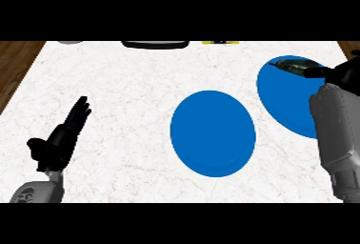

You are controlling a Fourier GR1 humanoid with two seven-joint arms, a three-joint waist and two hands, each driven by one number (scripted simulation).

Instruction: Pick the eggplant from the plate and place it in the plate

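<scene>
eggplant (290, 64) part-hidden (r hand (346, 71))

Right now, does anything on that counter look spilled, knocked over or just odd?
Nothing stands out. The two blue plates, the middle plate and the right plate, lie flat with nothing spilled. The eggplant sits at the right plate's far edge, by the right hand. The left hand rests open.

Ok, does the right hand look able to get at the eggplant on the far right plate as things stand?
Probably yes. The right hand is already over the right plate, right beside the eggplant at its far end, with nothing between them. Whether its fingers have closed on it can't be told.
</scene>
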